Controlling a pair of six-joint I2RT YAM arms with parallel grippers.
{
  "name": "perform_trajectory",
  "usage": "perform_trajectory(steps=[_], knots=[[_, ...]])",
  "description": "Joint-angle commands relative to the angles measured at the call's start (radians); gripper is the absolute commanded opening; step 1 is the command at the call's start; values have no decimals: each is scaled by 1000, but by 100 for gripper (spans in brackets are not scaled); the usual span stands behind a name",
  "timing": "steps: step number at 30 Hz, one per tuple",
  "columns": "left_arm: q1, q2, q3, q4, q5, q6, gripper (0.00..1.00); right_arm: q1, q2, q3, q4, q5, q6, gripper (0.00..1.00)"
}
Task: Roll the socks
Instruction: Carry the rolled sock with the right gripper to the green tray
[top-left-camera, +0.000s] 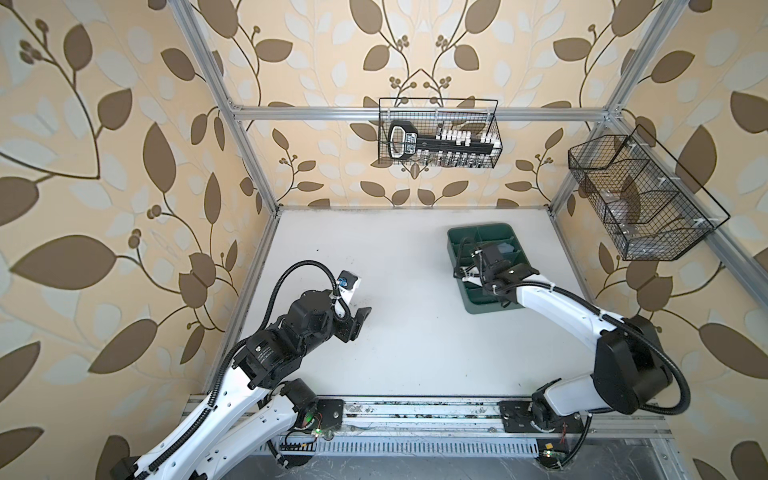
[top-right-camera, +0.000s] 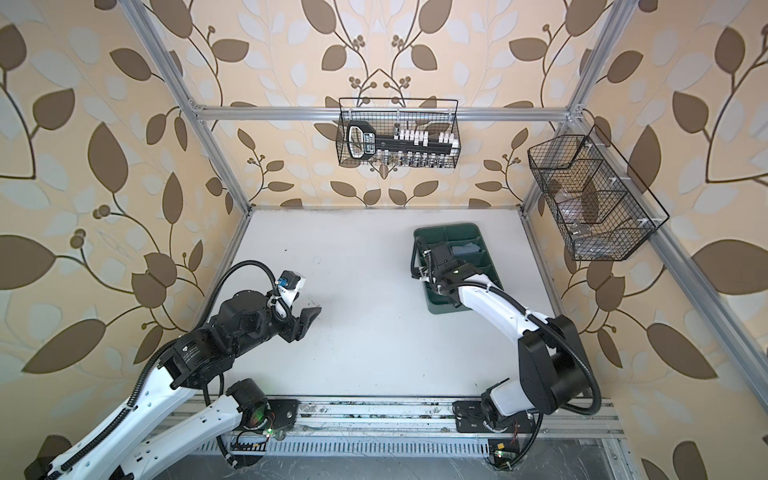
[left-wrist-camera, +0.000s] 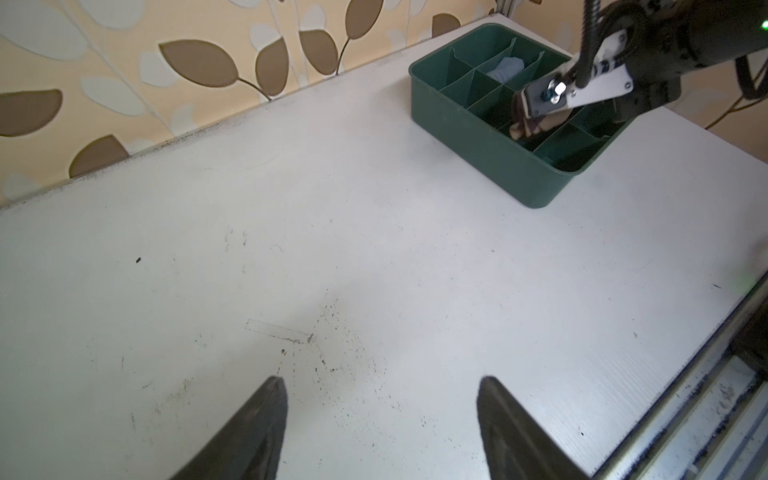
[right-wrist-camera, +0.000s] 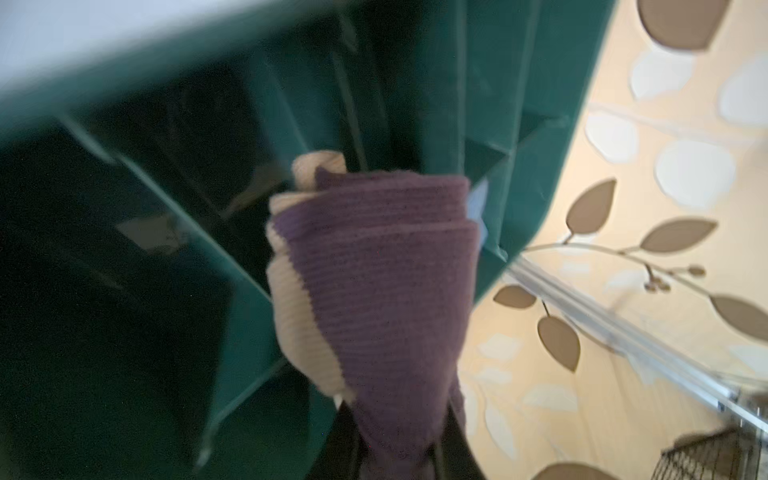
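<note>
right gripper (right-wrist-camera: 399, 453): clenched on purple sock (right-wrist-camera: 386, 282), which is rolled with a tan edge showing
sock position: hangs over the middle compartments of green tray (top-left-camera: 478, 228); wrist view blurred
grey-blue sock (left-wrist-camera: 505, 68): bundled in a compartment nearer the tray's far end
left gripper (left-wrist-camera: 380, 382): released, jaws wide apart, above white table (left-wrist-camera: 374, 249), well apart from the tray

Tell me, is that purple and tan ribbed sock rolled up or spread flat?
Rolled up: the purple and tan ribbed sock is a compact layered bundle, pinched by the right gripper.
</note>
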Motion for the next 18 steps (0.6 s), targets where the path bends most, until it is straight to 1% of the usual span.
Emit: perform_trajectory(steps=[1, 4, 8, 11, 15, 18], knots=[[9, -10, -1, -6, -16, -32, 74, 78, 71, 1, 11, -81, -18, 0], [9, -11, 2, -13, -27, -35, 74, 145, 145, 49, 5, -179, -15, 0], [9, -15, 21, -51, -44, -35, 75, 227, 242, 180, -68, -371, 2, 0], [9, -24, 39, -85, -72, -39, 75, 278, 312, 278, -82, -449, 56, 0], [8, -41, 71, -128, -93, -43, 78, 304, 405, 358, -92, -545, 118, 0], [9, -43, 91, -155, -103, -38, 79, 294, 453, 386, -98, -597, 152, 0]])
